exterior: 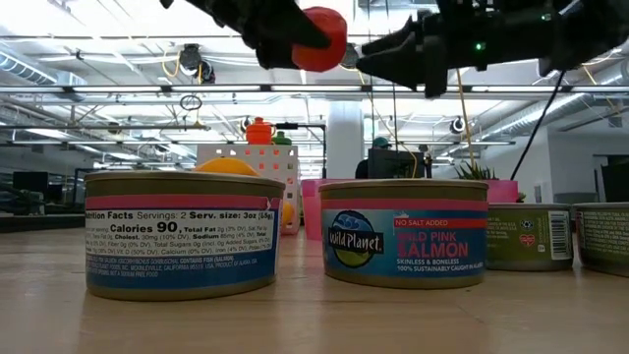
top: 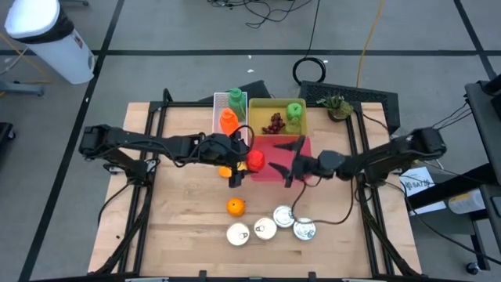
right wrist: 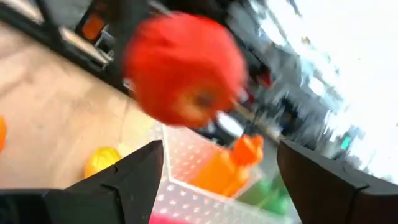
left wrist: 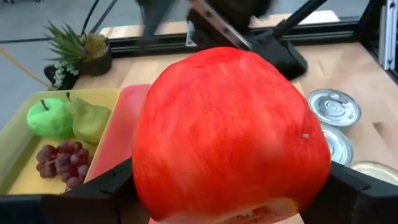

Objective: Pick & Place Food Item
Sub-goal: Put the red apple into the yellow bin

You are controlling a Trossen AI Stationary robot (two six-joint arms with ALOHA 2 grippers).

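A red apple (top: pixel 256 160) hangs in the air over the left edge of the pink tray (top: pixel 282 149), held by my left gripper (top: pixel 246 162), which is shut on it. It fills the left wrist view (left wrist: pixel 230 124) and shows high in the low view (exterior: pixel 320 39). My right gripper (top: pixel 286 167) is open just right of the apple over the pink tray, its fingers pointing at the fruit (right wrist: pixel 183 68) without touching it. An orange (top: pixel 236 206) rests on the table nearer the front edge. My left gripper pinches the red apple between its two fingers (left wrist: pixel 102 186), one on each side of the fruit's lower flanks (left wrist: pixel 155 180). The fingers reach in roughly level from the table's left. The apple is lifted clear, well above table and tray.
A yellow tray (top: pixel 270 106) holding grapes, a green apple and a pear lies behind the pink tray. A white basket (top: pixel 218 100) with orange and green bottles stands to its left. Several tins (top: pixel 264 229) sit near the front edge. A yellow fruit (top: pixel 225 171) lies below my left gripper.
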